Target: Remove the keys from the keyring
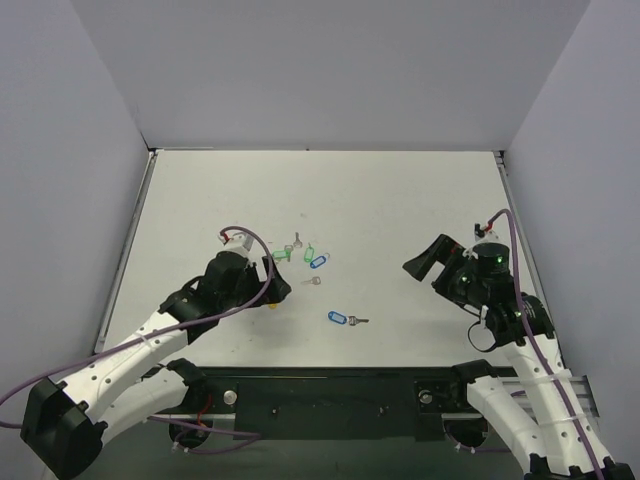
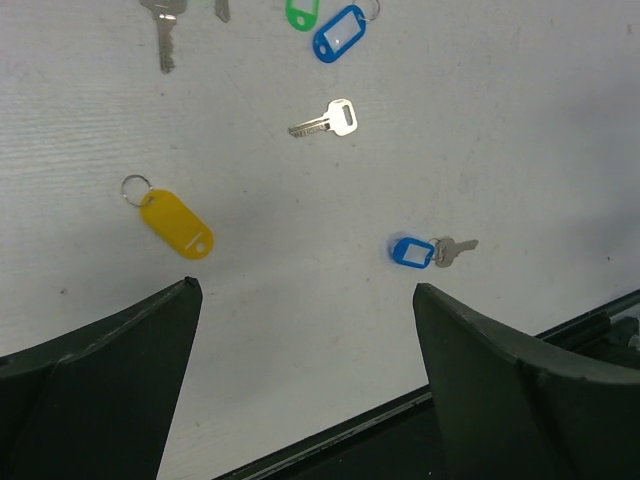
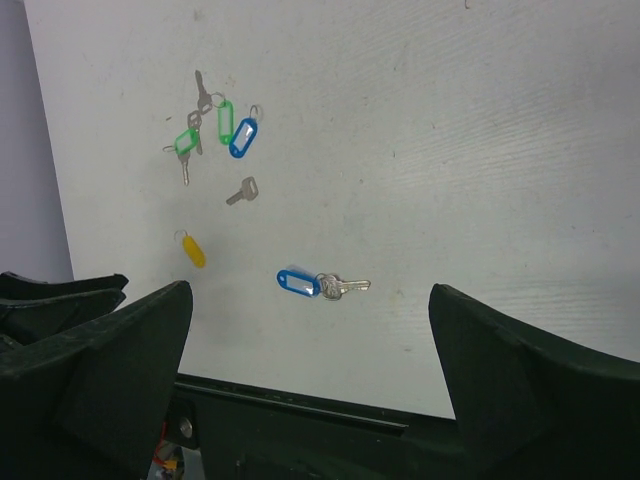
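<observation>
Both arms rise bent from the near edge of the table (image 1: 420, 190), left gripper (image 2: 305, 288) and right gripper (image 3: 308, 290) hovering with jaws spread wide, holding nothing. Between them, towards the front, lies the blue-tagged keyring (image 1: 337, 318), key (image 1: 358, 321) attached; beyond it, a loose key (image 2: 325, 120), yellow tag (image 2: 178, 223), green tags (image 3: 225, 120)
</observation>
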Action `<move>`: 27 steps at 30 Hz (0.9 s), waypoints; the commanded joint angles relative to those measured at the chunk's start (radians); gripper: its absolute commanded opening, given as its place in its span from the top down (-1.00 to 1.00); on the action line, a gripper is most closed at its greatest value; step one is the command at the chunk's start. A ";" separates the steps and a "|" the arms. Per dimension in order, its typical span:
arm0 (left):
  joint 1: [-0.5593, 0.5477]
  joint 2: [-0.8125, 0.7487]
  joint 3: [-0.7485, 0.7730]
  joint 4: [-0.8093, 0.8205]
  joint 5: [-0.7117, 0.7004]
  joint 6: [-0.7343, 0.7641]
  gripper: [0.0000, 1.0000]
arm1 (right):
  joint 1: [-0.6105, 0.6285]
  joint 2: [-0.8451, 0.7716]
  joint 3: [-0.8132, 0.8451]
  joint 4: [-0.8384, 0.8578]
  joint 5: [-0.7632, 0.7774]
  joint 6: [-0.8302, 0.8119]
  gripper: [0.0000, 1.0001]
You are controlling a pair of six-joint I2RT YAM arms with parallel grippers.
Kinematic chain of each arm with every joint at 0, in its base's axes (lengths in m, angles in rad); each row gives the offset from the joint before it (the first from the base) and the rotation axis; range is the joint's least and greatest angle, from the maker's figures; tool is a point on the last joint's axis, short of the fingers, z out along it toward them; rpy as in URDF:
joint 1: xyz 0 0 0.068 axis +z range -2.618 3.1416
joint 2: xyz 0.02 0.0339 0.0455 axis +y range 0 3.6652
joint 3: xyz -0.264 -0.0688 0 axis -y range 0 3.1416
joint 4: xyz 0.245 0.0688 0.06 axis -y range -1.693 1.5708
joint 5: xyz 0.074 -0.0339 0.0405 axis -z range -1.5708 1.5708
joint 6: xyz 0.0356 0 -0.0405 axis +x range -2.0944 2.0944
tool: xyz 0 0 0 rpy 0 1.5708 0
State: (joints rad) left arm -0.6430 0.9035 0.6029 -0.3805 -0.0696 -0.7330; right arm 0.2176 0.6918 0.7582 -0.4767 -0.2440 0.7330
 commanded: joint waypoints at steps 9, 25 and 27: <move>-0.063 0.053 -0.064 0.308 0.200 0.000 -0.99 | 0.009 -0.031 -0.046 0.030 -0.112 0.014 -0.99; -0.084 0.395 0.014 0.515 0.353 0.081 -0.82 | 0.012 -0.083 -0.102 0.061 -0.187 0.022 -0.99; -0.084 0.434 0.015 0.551 0.378 0.076 -0.79 | 0.012 -0.083 -0.102 0.061 -0.189 0.023 -0.99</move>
State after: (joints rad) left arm -0.7250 1.2819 0.5709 0.0429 0.2447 -0.6804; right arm 0.2237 0.6128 0.6678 -0.4381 -0.4099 0.7425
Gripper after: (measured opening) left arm 0.907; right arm 0.994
